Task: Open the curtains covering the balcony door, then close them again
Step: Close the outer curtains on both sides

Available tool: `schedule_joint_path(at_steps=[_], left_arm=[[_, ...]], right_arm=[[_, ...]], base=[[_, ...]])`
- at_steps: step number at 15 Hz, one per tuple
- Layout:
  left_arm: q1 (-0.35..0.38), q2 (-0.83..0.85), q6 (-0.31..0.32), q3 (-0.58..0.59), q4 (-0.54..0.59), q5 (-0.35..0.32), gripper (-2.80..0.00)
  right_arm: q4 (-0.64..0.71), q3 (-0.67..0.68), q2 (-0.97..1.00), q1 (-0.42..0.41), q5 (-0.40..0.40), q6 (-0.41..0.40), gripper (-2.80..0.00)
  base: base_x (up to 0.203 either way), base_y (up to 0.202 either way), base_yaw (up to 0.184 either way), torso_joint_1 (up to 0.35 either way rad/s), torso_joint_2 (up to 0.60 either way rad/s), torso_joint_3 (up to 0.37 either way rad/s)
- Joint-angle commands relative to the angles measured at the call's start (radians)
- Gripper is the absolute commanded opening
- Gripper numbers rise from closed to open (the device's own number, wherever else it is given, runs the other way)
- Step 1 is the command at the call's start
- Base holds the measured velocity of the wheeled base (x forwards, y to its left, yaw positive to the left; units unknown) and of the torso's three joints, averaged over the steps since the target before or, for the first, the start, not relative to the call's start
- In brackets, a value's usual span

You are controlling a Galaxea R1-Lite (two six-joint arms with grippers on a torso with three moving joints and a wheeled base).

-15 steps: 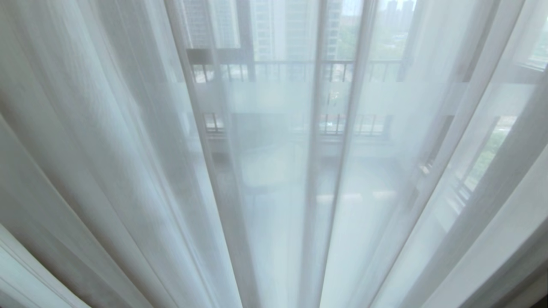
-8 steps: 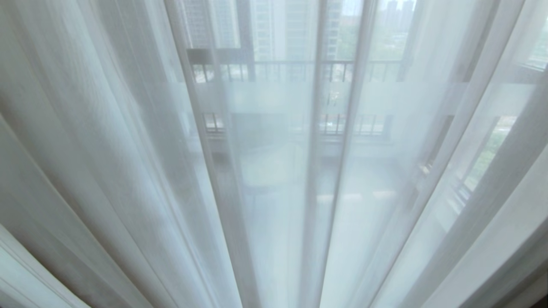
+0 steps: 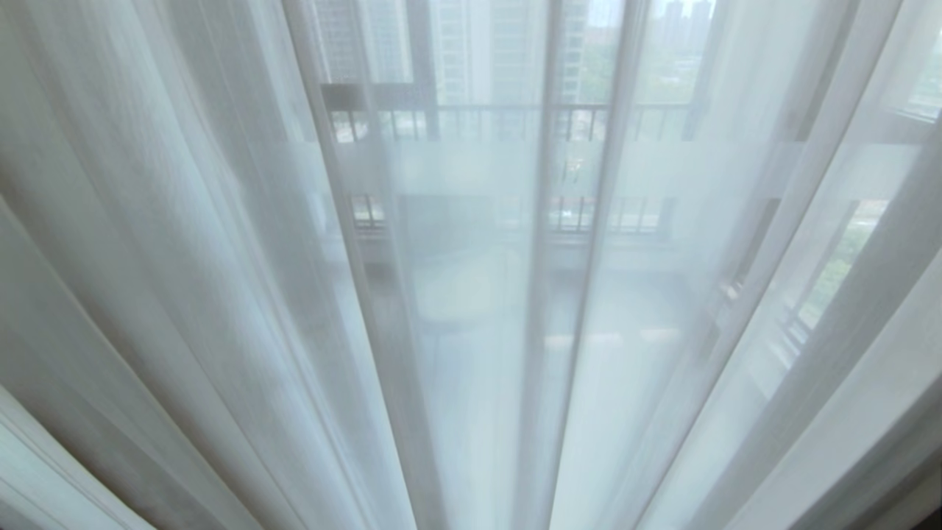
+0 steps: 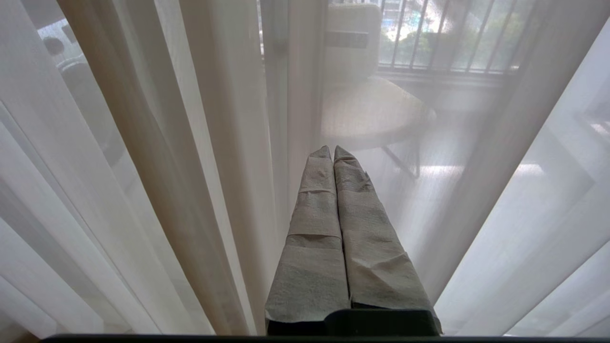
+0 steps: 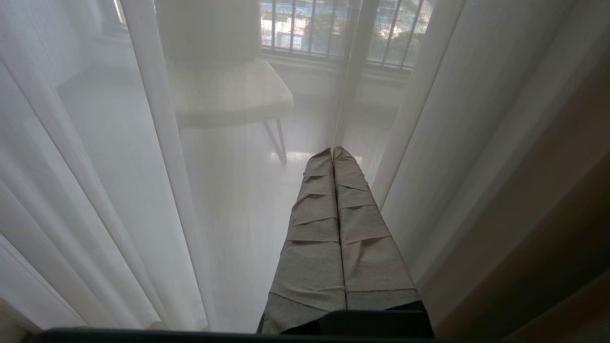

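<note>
With the sheer curtains (image 3: 221, 258) drawn across the balcony door (image 3: 471, 169) right before me, my left gripper (image 4: 332, 151) and right gripper (image 5: 332, 152) are both pinched together holding nothing, so a sweep could just slide off the thin fabric.

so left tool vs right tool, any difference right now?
Little. The left tool points at the sheer curtain with a pale chair showing through it; the right tool faces the sheer with a pale chair behind. A tan drape fold hangs beside the left tool; the right has darker drape at its side. Shared: both shut, wrapped in grey tape, holding nothing.
</note>
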Motion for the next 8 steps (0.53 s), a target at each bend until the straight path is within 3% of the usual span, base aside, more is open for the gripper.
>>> schedule_joint_path(at_steps=[1, 5, 8], left_arm=[[0.0, 0.0, 0.0, 0.0, 0.0, 0.002, -2.8], [0.0, 0.0, 0.0, 0.001, 0.0, 0.002, -2.8], [0.0, 0.0, 0.0, 0.0, 0.0, 0.002, -2.8]], right_arm=[[0.001, 0.0, 0.0, 0.0, 0.0, -0.001, -2.8], [0.001, 0.0, 0.0, 0.0, 0.0, -0.001, -2.8], [0.001, 0.0, 0.0, 0.0, 0.0, -0.001, -2.8]], base=[[0.0, 0.0, 0.0, 0.0, 0.0, 0.0], [0.001, 0.022, -0.002, 0.001, 0.0, 0.0], [0.001, 0.18, 0.0, 0.005, 0.0, 0.003]])
